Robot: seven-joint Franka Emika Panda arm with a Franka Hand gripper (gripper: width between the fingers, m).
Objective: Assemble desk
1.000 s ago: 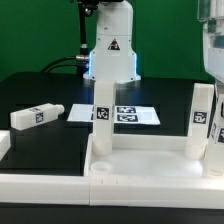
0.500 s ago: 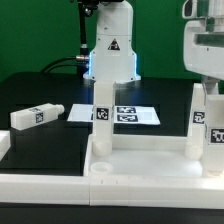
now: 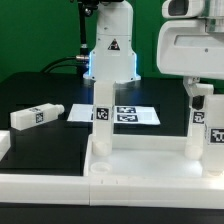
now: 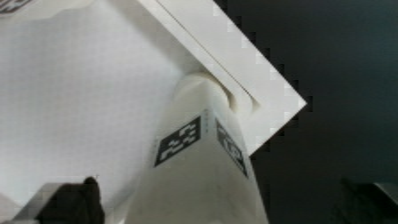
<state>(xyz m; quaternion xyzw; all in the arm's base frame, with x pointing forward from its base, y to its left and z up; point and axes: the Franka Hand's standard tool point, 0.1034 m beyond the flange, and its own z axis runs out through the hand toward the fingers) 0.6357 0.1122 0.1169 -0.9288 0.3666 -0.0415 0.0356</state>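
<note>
The desk's white panel [image 3: 150, 160] lies flat at the front, and three tagged legs stand upright in it. One leg [image 3: 101, 120] is at the panel's left end, the other [image 3: 203, 122] two toward its right end. My gripper [image 3: 203, 93] hangs over the top of the rightmost leg, jaws open. In the wrist view that leg [image 4: 199, 150] rises from the panel [image 4: 89, 90] between my dark fingertips [image 4: 71, 202], which stand clear of both its sides. A fourth leg [image 3: 35, 116] lies loose on the black table at the exterior view's left.
The marker board [image 3: 140, 115] lies flat behind the panel, in front of the white robot pedestal [image 3: 110, 50]. Black tabletop [image 3: 50, 150] stretches on the exterior view's left of the panel.
The gripper has opened and let go of the rightmost leg. The leg stays upright in the panel.
</note>
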